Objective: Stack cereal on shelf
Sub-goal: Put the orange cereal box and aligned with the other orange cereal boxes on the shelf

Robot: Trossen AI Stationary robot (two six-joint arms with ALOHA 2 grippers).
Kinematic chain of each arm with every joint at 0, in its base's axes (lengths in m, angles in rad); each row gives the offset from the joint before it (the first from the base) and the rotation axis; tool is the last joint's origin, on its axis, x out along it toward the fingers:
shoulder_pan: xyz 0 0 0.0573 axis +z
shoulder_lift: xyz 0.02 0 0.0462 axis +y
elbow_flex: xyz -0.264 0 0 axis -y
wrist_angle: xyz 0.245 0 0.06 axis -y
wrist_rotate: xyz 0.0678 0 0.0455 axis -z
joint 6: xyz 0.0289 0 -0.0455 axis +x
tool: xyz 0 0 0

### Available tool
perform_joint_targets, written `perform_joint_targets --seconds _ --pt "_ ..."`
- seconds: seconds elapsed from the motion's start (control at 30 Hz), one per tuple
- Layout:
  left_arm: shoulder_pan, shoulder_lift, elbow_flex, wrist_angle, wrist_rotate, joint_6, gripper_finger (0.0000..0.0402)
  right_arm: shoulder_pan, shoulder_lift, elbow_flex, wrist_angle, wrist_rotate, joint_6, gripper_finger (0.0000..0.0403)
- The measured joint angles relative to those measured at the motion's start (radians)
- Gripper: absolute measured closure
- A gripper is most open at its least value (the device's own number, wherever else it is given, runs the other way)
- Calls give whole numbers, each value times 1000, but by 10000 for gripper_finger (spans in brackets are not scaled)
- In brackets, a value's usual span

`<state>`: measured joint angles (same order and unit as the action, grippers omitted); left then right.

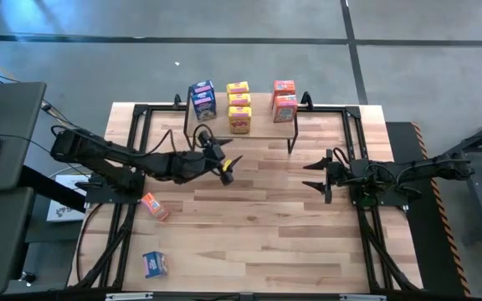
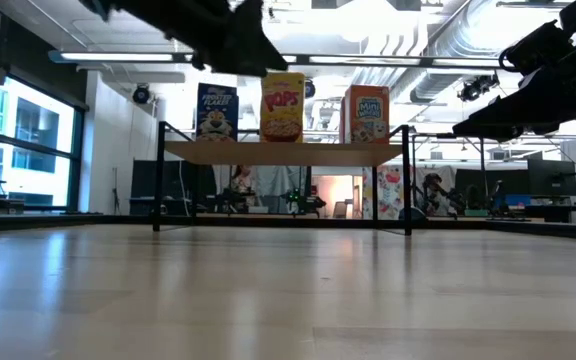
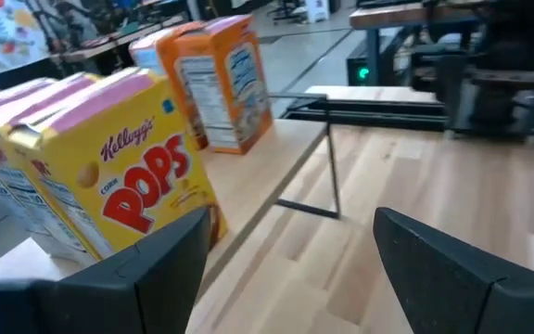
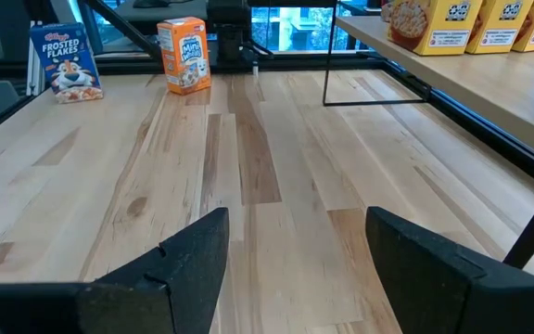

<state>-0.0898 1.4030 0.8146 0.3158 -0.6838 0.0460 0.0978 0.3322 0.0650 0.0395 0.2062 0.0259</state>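
The shelf (image 1: 262,125) stands at the table's far middle, with cereal boxes upright on its wooden top: blue (image 1: 203,100), three yellow (image 1: 239,104) and two orange-red (image 1: 284,100). One orange-red box (image 1: 154,206) and one blue box (image 1: 155,264) stand on the table at the near left. My left gripper (image 1: 228,168) hovers open and holds nothing, just in front of the shelf's left part, with the yellow Pops box (image 3: 128,176) close ahead. My right gripper (image 1: 314,176) is open over the table's right middle, holding nothing.
Black metal frames (image 1: 132,150) run along the table's left and right sides. Bare wood lies between the two grippers and toward the near edge. The shelf's thin black leg (image 3: 334,172) stands close to my left gripper.
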Motion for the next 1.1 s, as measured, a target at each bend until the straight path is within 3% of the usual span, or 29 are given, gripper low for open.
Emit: perform_joint_targets --seconds 0.2,0.53,0.9,1.1 --pt "-91 -81 0 -109 -11 -55 108 0 0 0 0 0 0 155" --pt "-212 -224 8 -333 -9 -353 108 0 0 0 -3 0 0 155" --pt "-258 -245 278 -712 -8 -460 108 0 0 0 -7 0 0 155" --pt "-280 -245 370 -887 -8 -605 108 0 0 0 -7 0 0 155"
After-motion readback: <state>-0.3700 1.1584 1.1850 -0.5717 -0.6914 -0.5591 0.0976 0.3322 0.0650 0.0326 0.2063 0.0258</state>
